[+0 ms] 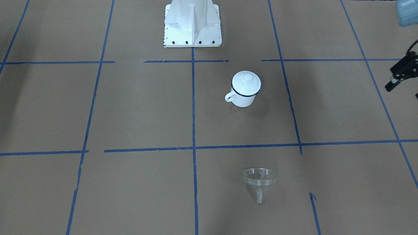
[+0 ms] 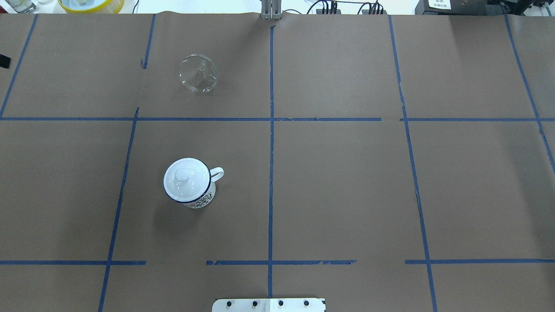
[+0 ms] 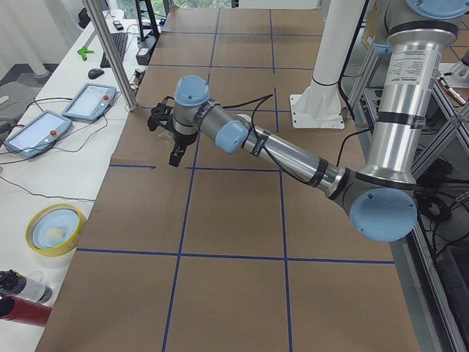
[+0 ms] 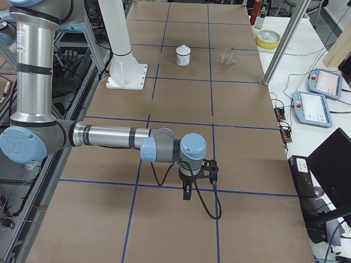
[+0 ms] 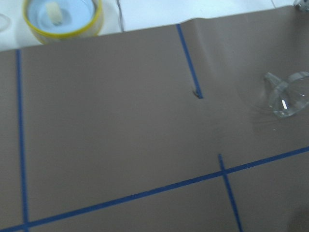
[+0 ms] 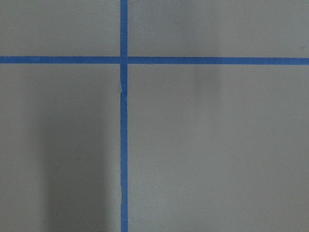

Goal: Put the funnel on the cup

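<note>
**A:** Front-facing view first. Where do things lie?

**B:** The cup (image 1: 243,95) stands upright on the robot's left half, near the base, with a lid (image 1: 247,81) on it. The funnel (image 1: 259,180) lies tipped over farther out, well apart from the cup, with its spout pointing away from the robot. The left gripper (image 1: 399,78) hangs at the right edge of the view, holding nothing. Its jaws are parted.

**A:** And overhead?

**B:** The layout is the same, and the cup's handle points right, toward the centre line. I think the lid has to come off first, or the funnel will perch on the knob.

**A:** What about the left side view?

**B:** The left arm reaches far out with its gripper pointing down above the paper. It looks best placed for both jobs.

**A:** And the right side view?

**B:** The right gripper (image 4: 187,193) hovers over the right end, well apart from the cup and funnel. It shows only here, so I cannot say whether it is open or closed.

**A:** Left wrist?

**B:** The funnel sits at the right edge of the view, so the gripper should move right until it is centred. I would pinch the rim squarely, since clear plastic probably slips. Then turn the spout down and lower it straight into the open mouth.

**A:** Right wrist?

**B:** It shows only paper and tape.
</note>
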You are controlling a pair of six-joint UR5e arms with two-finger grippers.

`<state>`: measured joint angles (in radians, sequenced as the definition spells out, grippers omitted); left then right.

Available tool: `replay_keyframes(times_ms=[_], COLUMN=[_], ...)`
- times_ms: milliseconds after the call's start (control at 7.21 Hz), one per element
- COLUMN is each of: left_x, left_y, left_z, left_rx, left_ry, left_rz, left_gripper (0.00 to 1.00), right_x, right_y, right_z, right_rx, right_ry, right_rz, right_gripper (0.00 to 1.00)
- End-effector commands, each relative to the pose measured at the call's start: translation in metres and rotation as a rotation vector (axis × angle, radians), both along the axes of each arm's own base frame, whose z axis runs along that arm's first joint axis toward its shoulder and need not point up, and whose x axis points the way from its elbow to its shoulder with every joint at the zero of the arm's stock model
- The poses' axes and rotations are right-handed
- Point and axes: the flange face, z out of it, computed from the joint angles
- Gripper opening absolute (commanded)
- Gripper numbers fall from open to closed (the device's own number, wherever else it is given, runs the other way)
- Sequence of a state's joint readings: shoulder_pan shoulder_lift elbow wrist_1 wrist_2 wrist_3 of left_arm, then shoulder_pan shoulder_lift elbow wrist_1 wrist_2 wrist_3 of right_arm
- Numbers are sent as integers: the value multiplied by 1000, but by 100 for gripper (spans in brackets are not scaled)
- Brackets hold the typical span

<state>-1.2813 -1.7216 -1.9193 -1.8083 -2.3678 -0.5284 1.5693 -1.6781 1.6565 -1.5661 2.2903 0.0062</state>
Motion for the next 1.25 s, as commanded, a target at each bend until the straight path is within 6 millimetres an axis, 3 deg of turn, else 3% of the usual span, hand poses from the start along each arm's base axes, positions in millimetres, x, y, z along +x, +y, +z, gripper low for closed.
replay_keyframes(times_ms=[0, 277, 416, 693, 832, 1109], left_x=[128, 225, 257, 309, 324, 335], left_y=[36, 59, 70, 102, 112, 124], left_z=[-68, -134, -160, -159, -154, -148], left_rx=[-142, -268, -312, -334, -331, -348], left_ry=[57, 41, 1, -50, -69, -108], left_rz=[-47, -93, -102, -169, -163, -141], left_gripper=[100, 100, 100, 100, 100, 100], right_x=[0, 0, 0, 0, 0, 0], right_y=[0, 0, 0, 0, 0, 0], right_z=[0, 0, 0, 0, 0, 0], right_rx=[0, 0, 0, 0, 0, 0], right_ry=[0, 0, 0, 0, 0, 0], right_rz=[0, 0, 0, 0, 0, 0], right_gripper=[100, 100, 100, 100, 100, 100])
